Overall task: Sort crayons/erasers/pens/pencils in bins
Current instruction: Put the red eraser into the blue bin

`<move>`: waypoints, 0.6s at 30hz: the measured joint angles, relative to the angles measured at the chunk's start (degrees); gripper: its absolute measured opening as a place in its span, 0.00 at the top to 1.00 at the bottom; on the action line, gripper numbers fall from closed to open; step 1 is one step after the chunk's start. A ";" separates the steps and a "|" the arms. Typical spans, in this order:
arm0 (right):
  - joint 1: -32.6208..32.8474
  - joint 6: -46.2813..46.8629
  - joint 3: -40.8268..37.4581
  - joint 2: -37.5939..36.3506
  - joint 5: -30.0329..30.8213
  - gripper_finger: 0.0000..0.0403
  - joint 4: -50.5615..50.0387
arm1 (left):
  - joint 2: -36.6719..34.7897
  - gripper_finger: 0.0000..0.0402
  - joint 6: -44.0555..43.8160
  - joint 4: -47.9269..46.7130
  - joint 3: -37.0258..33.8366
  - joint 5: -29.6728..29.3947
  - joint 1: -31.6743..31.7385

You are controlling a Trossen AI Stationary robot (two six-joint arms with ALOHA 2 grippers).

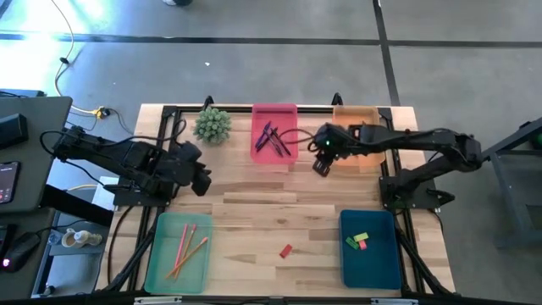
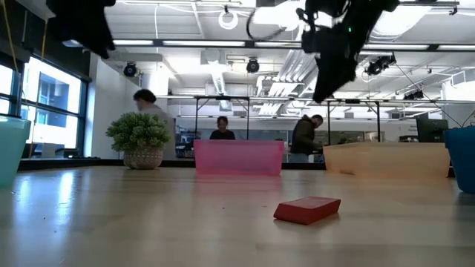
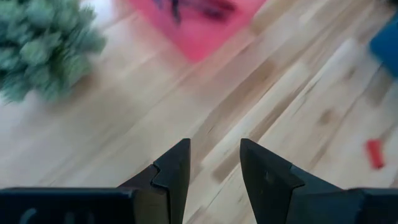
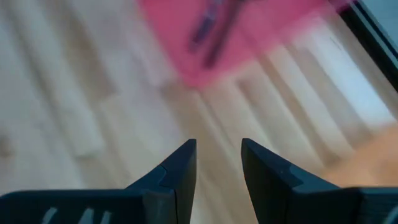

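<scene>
Several dark pens (image 1: 273, 140) lie in the pink bin (image 1: 288, 114) at the far edge. The orange bin (image 1: 356, 114) beside it is partly hidden by my right arm. Three pencils (image 1: 188, 246) lie in the pale green bin (image 1: 161, 263) at the near left. Three erasers (image 1: 358, 241) lie in the dark blue bin (image 1: 377, 267), and a red eraser (image 1: 286, 251) lies flat on the table between these bins. No crayons show. My right gripper (image 1: 322, 166) hangs open above the table just near of the pink bin. My left gripper (image 1: 203, 183) is open over the table's left middle.
A potted plant (image 1: 212, 124) stands at the far left beside the pink bin. Bare wood stretches across the table's middle (image 1: 271, 207). In the low view, people stand in the room beyond the table's far edge.
</scene>
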 joint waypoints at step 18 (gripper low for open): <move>19.29 12.06 16.42 2.44 8.61 0.71 0.88 | 0.00 0.68 -0.63 -14.27 0.00 12.93 -0.02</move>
